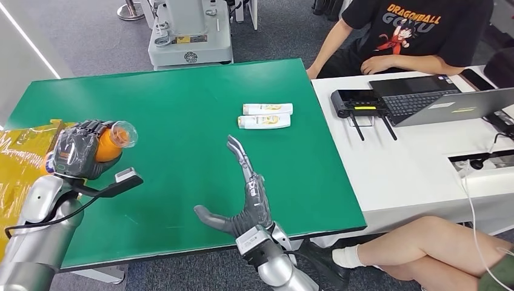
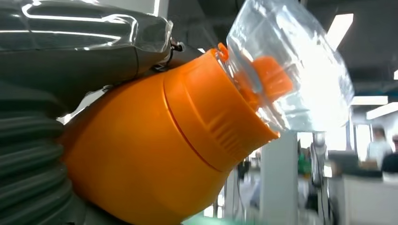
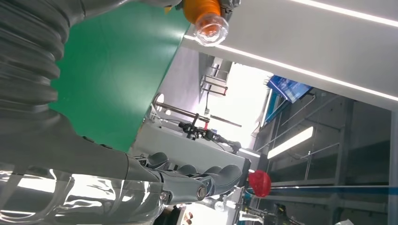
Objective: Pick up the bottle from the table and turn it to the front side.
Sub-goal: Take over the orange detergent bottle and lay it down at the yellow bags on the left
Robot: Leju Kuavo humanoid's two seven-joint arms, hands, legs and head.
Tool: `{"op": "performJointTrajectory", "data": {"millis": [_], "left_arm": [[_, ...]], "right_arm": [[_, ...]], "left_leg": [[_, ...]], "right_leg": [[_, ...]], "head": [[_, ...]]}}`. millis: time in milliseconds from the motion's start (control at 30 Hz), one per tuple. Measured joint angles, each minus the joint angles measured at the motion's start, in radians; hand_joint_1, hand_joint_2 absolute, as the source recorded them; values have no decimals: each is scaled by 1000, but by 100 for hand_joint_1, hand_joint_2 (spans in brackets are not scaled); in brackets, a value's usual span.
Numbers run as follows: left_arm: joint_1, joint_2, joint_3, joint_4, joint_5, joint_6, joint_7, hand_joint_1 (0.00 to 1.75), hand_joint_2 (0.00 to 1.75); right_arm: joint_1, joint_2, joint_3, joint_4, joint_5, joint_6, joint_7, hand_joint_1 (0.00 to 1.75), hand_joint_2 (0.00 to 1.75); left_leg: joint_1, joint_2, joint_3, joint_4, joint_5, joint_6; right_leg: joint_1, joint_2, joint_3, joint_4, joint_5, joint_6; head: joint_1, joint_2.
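Observation:
My left hand (image 1: 76,149) grips an orange bottle (image 1: 109,144) with a clear cap (image 1: 123,134), lifted above the left part of the green table (image 1: 176,115) and lying on its side, cap toward the table's middle. Up close, the orange bottle (image 2: 155,140) and its clear cap (image 2: 291,70) sit against the grey fingers (image 2: 84,42). My right hand (image 1: 242,200) hangs over the table's front middle, fingers straight and spread, thumb out, holding nothing. From the right wrist, its fingers (image 3: 197,180) are extended, and the bottle (image 3: 204,14) shows far off.
Two small white bottles (image 1: 267,115) lie side by side toward the table's right back. A yellow bag (image 1: 24,157) sits at the left edge. A person sits behind a white desk (image 1: 412,157) with a laptop (image 1: 454,106) on the right. A grey machine base (image 1: 191,36) stands beyond the table.

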State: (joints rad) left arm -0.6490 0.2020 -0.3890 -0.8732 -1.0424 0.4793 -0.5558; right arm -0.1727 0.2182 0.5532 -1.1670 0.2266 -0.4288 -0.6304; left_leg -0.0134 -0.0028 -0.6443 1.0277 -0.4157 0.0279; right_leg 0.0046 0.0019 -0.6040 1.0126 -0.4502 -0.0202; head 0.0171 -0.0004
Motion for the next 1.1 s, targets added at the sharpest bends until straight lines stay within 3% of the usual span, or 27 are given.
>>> {"op": "performJointTrajectory", "data": {"millis": [133, 333, 600, 867, 1100], "left_arm": [[-10, 14, -20, 52, 39, -113, -38, 175, 175], [-43, 15, -31, 184, 73, -121, -65, 175, 175], [-87, -2, -31, 330, 46, -114, -18, 175, 175], [-121, -2, -47, 412, -70, -74, 58, 175, 175], [-138, 24, -92, 436, -294, 68, 195, 175, 175]], "right_arm": [[10, 0, -5, -13, 13, 6, 2, 0, 175], [28, -1, -7, -33, 31, -1, 8, 0, 175], [43, 0, -7, -55, 48, 4, 23, 0, 175], [40, 0, -7, -55, 53, 26, 25, 0, 175], [33, 1, -7, -49, 52, 34, 24, 0, 175]], "left_leg": [[0, 1, 0, 0, 0, 0], [0, 1, 0, 0, 0, 0], [0, 1, 0, 0, 0, 0], [0, 1, 0, 0, 0, -1], [1, 1, 0, 0, 0, -1]], "right_leg": [[0, 1, 0, 0, 0, 0], [0, 1, 0, 0, 0, 0], [0, 1, 0, 0, 0, 0], [0, 1, 0, 0, 0, -1], [1, 1, 0, 0, 0, -1]], "head": [[0, 0], [0, 0], [0, 0], [0, 0], [0, 0]]}}
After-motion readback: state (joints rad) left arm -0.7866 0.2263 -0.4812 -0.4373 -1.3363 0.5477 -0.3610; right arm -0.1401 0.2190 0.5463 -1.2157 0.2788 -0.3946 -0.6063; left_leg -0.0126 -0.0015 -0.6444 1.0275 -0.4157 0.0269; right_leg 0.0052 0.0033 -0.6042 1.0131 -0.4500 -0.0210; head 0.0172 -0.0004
